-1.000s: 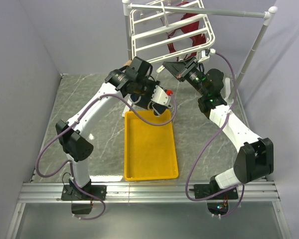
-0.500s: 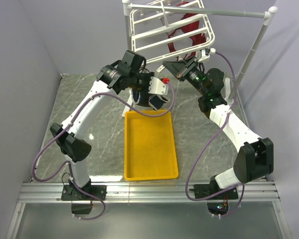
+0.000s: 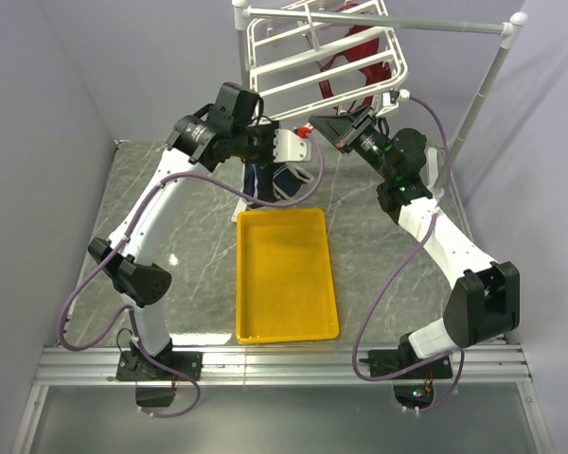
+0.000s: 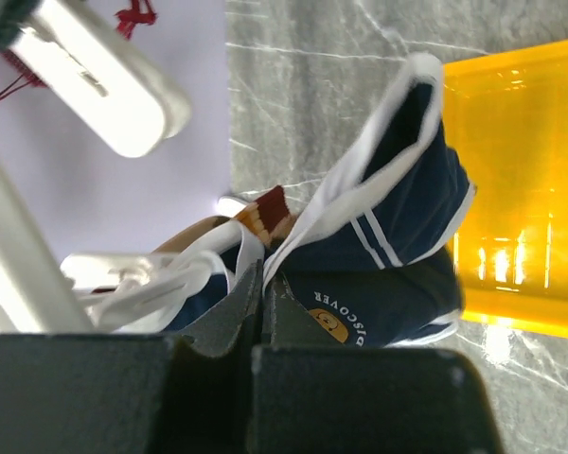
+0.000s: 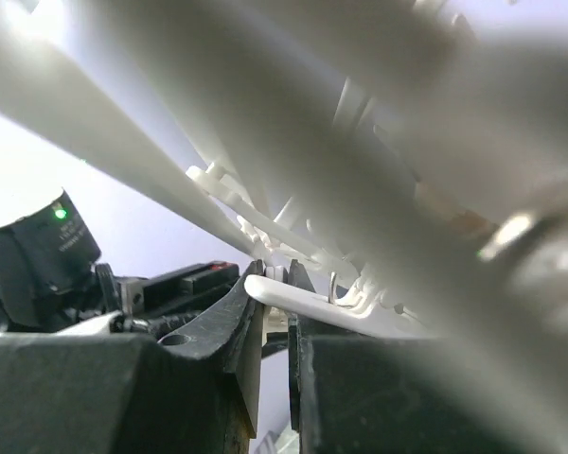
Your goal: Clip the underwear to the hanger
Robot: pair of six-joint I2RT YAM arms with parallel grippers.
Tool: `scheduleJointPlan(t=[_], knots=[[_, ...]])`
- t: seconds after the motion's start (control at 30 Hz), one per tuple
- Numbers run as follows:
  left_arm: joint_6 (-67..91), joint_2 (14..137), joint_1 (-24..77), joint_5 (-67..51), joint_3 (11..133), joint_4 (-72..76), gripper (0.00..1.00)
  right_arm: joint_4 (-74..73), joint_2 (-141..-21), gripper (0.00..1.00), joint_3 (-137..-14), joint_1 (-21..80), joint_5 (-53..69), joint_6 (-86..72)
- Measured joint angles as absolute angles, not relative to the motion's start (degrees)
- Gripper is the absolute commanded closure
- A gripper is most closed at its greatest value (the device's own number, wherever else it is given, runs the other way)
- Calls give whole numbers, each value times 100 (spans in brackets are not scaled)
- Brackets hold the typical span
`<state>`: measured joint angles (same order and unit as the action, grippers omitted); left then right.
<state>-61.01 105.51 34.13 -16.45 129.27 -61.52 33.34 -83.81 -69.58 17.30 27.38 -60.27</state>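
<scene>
The navy blue underwear (image 3: 268, 182) with white trim hangs from my left gripper (image 3: 276, 161), just beyond the far edge of the yellow tray. In the left wrist view the gripper (image 4: 262, 284) is shut on the white waistband of the underwear (image 4: 388, 236). The white hanger (image 3: 303, 59) hangs from the pole at the back, just above both grippers. My right gripper (image 3: 322, 126) is under its lower edge. In the right wrist view this gripper (image 5: 276, 276) is shut on a white clip (image 5: 308, 301) of the hanger (image 5: 265, 123).
A yellow tray (image 3: 284, 274) lies in the middle of the table, also in the left wrist view (image 4: 521, 189). A dark red garment (image 3: 358, 47) hangs on the hanger. A white pole frame (image 3: 488, 71) stands at the back right. A brown patterned cloth (image 4: 268, 209) shows behind the underwear.
My left arm has lifted the underwear up and back from the tray's far edge toward the hanger. The right arm has not moved.
</scene>
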Motion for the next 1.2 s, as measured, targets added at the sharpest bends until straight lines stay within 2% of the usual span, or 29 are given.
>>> scheduleJointPlan(t=[0.73, 1.2], knots=[[-5459, 10761, 3911, -633, 13511, -6060, 100, 3190, -8385, 100, -7118, 1726, 2886, -5566], [-5050, 10761, 3990, -482, 13513, -5561, 100, 3280, -8447, 100, -7118, 1750, 2902, -5413]])
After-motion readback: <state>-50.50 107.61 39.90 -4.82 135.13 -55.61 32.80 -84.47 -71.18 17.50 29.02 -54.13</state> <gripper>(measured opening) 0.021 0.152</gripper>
